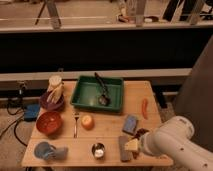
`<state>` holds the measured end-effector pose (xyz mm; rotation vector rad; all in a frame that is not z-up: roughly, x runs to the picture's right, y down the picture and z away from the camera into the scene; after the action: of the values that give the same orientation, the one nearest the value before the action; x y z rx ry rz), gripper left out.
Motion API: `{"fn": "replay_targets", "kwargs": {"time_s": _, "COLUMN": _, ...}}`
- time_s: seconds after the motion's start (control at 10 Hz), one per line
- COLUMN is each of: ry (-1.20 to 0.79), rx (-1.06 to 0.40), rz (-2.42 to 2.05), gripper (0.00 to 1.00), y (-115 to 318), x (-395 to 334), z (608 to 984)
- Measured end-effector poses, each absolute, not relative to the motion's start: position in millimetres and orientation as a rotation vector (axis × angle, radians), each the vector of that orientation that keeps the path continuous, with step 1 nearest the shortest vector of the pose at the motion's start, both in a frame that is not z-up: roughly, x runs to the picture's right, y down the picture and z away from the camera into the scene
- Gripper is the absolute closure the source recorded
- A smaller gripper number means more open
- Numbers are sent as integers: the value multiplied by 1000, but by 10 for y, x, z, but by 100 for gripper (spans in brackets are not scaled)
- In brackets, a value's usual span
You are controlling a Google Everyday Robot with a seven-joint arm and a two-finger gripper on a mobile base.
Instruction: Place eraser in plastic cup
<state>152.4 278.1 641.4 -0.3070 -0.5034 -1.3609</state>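
A grey oblong eraser [123, 148] lies near the table's front edge, with a pale yellow piece [132, 145] of my gripper above its right side. A blue plastic cup [46, 150] lies on its side at the front left corner. A cream cup [55, 84] stands behind a purple bowl [52, 102] at the far left. My white arm [175, 142] reaches in from the lower right. My gripper [142, 142] is at the arm's left end, just right of the eraser and well above the table.
A green tray [85, 95] holding a dark utensil sits at the back middle. A red bowl [49, 122], a fork [76, 125], an orange [87, 121], a small metal cup [98, 150], a blue sponge [130, 124] and a red chili [145, 107] lie around.
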Motion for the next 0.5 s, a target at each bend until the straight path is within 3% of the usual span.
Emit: {"fn": "replay_targets", "kwargs": {"time_s": 0.5, "ry": -229, "rx": -394, "rz": -1401, "gripper": 20, "y": 2777, "x": 1321, "z": 6638}}
